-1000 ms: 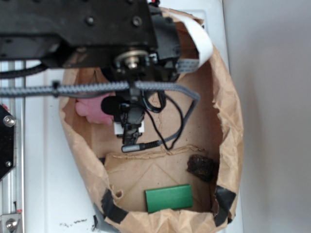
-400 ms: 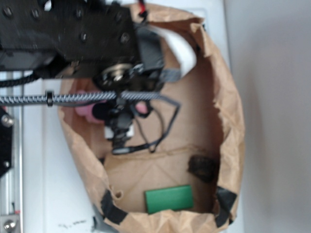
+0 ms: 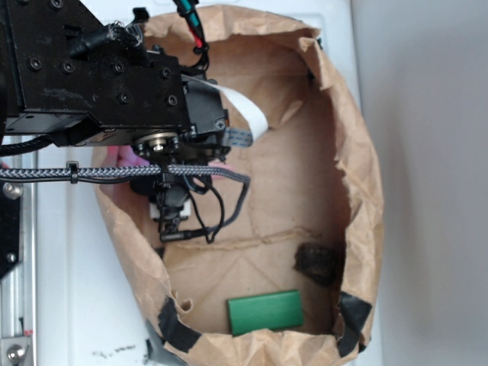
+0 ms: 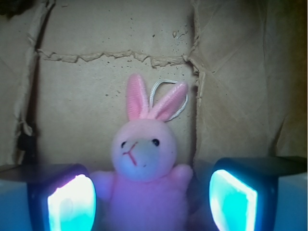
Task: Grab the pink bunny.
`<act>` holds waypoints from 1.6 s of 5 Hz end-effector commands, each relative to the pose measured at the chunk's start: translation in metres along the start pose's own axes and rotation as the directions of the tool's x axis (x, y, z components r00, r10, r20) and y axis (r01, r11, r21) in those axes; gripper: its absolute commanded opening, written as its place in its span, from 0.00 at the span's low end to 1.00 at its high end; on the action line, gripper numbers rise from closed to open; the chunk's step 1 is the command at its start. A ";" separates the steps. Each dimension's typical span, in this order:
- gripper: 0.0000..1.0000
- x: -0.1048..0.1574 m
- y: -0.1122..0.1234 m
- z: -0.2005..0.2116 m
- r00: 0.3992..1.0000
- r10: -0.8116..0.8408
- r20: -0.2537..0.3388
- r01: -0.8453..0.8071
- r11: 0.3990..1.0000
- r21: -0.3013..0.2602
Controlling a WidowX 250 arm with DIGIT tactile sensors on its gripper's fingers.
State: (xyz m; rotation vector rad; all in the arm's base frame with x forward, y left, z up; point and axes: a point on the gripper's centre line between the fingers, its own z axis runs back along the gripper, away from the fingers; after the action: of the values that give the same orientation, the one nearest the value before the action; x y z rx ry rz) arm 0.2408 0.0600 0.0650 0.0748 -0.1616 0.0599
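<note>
The pink bunny (image 4: 144,163) lies face-up between the wide-apart fingers of the gripper (image 4: 151,199), ears pointing away, body centred in the gap.

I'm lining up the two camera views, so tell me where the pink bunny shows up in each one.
Exterior: the pink bunny is only a pink sliver at the left inside the brown paper bag, mostly hidden under the black arm.
Wrist: the pink bunny fills the lower centre, face toward the camera, ears up, between the open pincer's two glowing pads.
Shared landmark: the bag's brown paper floor under the bunny.
</note>
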 end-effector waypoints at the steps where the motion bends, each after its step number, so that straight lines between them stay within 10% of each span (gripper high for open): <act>1: 1.00 0.010 0.001 -0.008 0.999 0.030 0.038 -0.031 0.999 0.020; 3: 1.00 0.002 -0.010 -0.022 0.999 0.046 0.018 -0.046 0.999 -0.005; 4: 0.64 0.001 -0.011 -0.023 0.999 0.034 0.013 -0.034 0.999 -0.015; 5: 0.00 -0.002 -0.011 -0.017 0.998 0.058 0.012 -0.058 0.998 -0.021; 8: 0.00 -0.011 0.007 0.054 0.992 0.123 0.012 -0.122 0.989 -0.079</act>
State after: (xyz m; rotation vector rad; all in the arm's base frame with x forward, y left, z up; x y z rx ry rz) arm 0.2153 0.0527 0.1001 -0.0371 -0.1329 0.1558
